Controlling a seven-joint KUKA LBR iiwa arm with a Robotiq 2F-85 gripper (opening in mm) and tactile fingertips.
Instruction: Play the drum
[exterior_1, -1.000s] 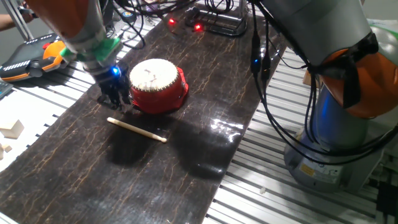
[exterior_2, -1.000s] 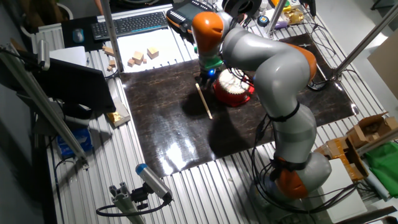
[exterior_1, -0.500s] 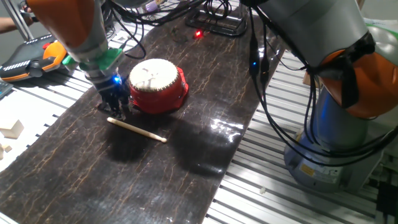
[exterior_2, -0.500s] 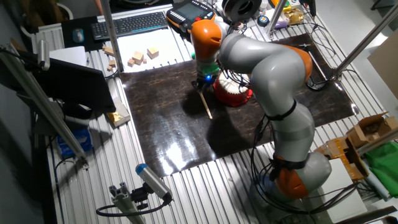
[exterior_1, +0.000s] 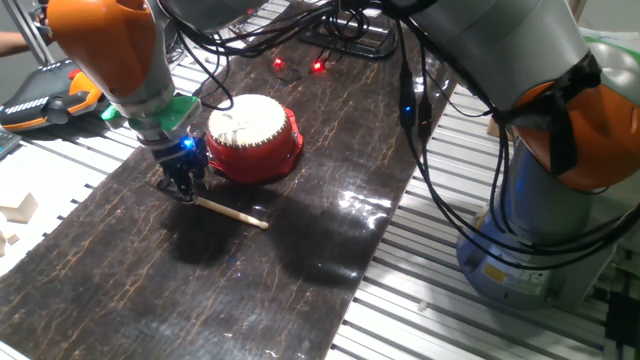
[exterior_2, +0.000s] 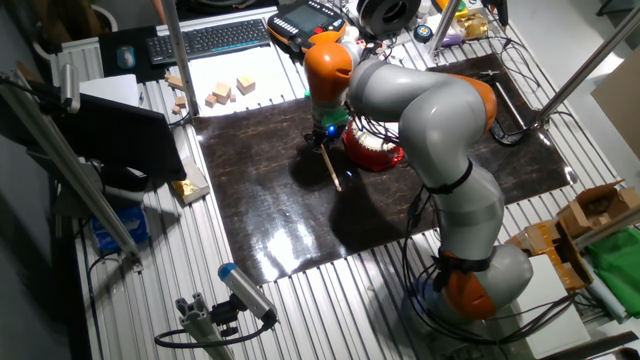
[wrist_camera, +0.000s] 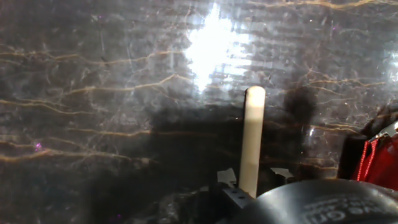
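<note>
Now down over the stick (exterior_1: 231, 212) end beside the drum (exterior_1: 252, 137) — hand (exterior_1: 186, 190) grip unclear; close squarely, lift level off the tabletop (exterior_1: 300, 250).

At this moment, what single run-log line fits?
phase: reaching for stick | gripper: low over one end of wooden drumstick, grip unclear | drumstick: flat on dark mat | drum: upright beside gripper, untouched

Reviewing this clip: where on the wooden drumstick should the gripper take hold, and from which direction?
Judging from its pose, take the drumstick near the end closest to the drum, from straight above. It lies flat on the dark mat, so only its long sides can be pinched. The gripper hangs over that end; an end grip leaves length for striking.
</note>
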